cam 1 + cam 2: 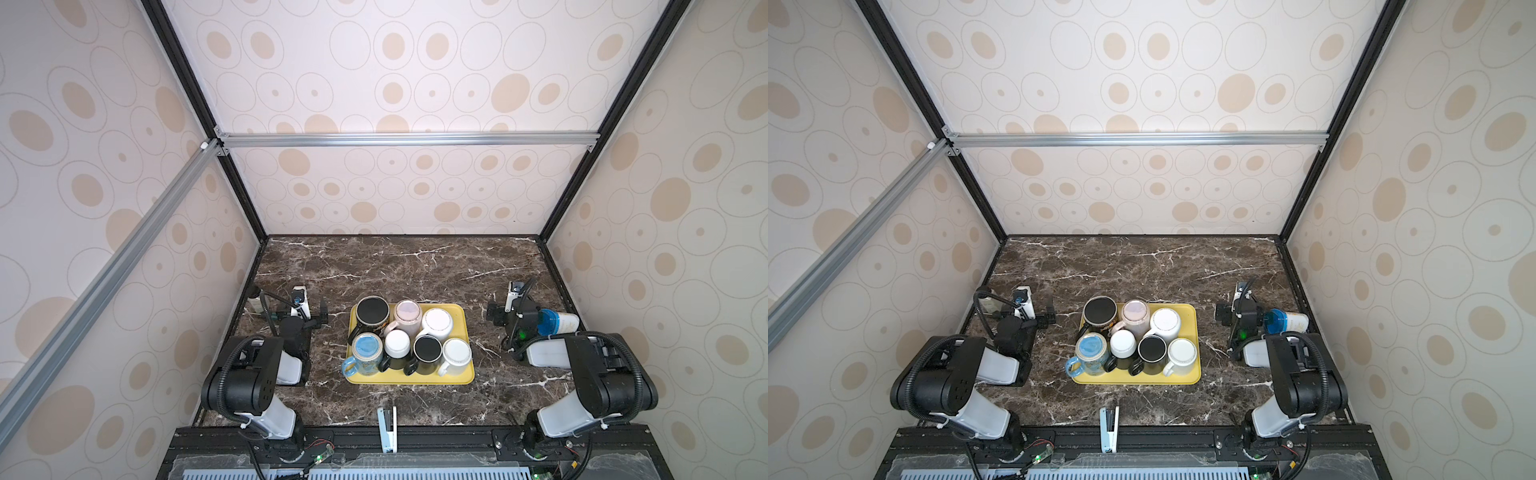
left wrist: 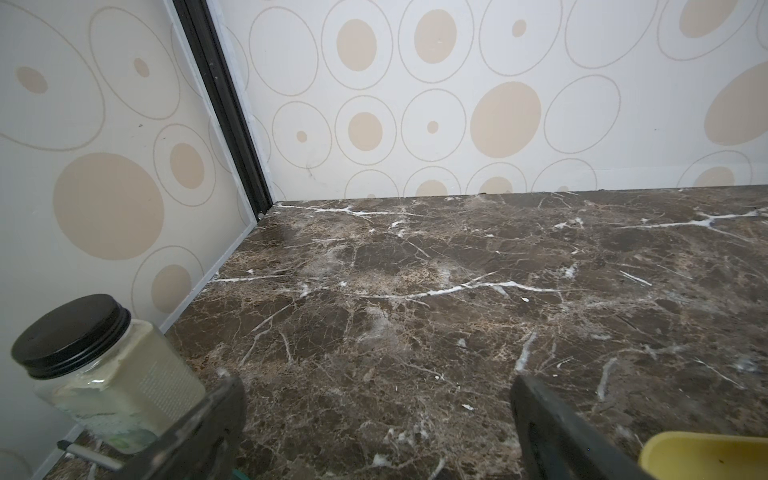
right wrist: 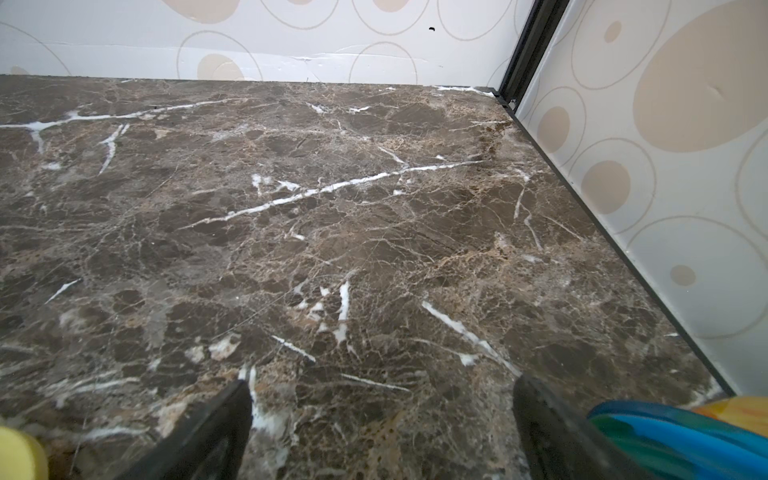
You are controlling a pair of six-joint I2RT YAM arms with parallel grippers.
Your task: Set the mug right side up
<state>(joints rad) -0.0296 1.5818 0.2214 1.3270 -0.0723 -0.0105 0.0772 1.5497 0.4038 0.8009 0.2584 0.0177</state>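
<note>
The left hand and the right hand are both opened wide and hold nothing, low over the marble surface. The mugs stand close together, bottoms up, on the yellow tray between the two hands, touching neither hand.

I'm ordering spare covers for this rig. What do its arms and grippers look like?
The left arm and right arm have bulky black joints, white link covers and ribbed black cable hoses looping outside. The left gripper and right gripper each have two flat dark fingers.
</note>
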